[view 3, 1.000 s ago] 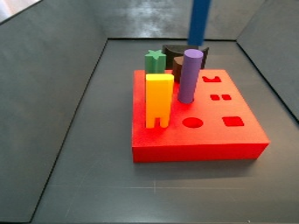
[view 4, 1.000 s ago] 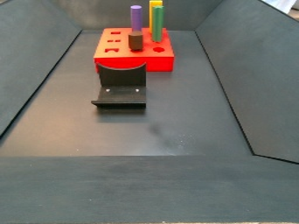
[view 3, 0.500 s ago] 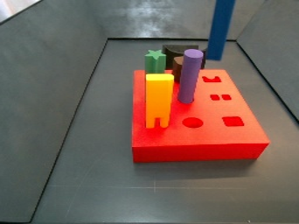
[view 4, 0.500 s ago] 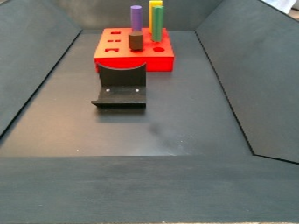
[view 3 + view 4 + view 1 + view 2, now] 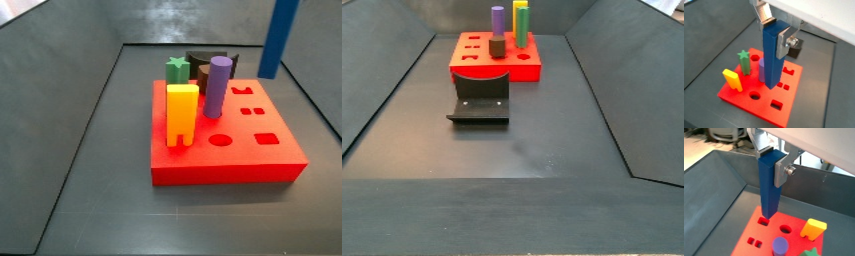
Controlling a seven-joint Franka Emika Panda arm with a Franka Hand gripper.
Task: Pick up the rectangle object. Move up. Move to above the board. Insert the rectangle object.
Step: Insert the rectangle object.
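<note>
Your gripper (image 5: 773, 31) is pinching the rectangle object (image 5: 772, 57) near its top end; in both wrist views you see a silver finger plate (image 5: 783, 169) pressed flat against one side of the blue bar, with a second plate edge showing on the opposite side. Bar hangs upright, off the surface, lower end in the air above the board (image 5: 743, 101).

In a wrist view the bar's lower end lines up over a small dark hole (image 5: 763, 221) near one edge of the red block, but you can't tell the height gap from that angle. In a side view the bar (image 5: 281, 38) runs out of the top of the frame, over the far right side of the board (image 5: 274, 165); the gripper itself is out of shot there.

On the board you have: purple cylinder (image 5: 218, 86) standing upright in its hole, yellow-orange block (image 5: 182, 113) upright near the left front, green star piece (image 5: 177, 69) behind it. Open cut-outs show on the right half of the top face, including a round hole (image 5: 219, 140) and a square one (image 5: 266, 139).

The fixture (image 5: 481, 98) sits on the floor just beside the board (image 5: 476, 71) in a side view. Neither the bar nor the gripper shows in that view.
</note>
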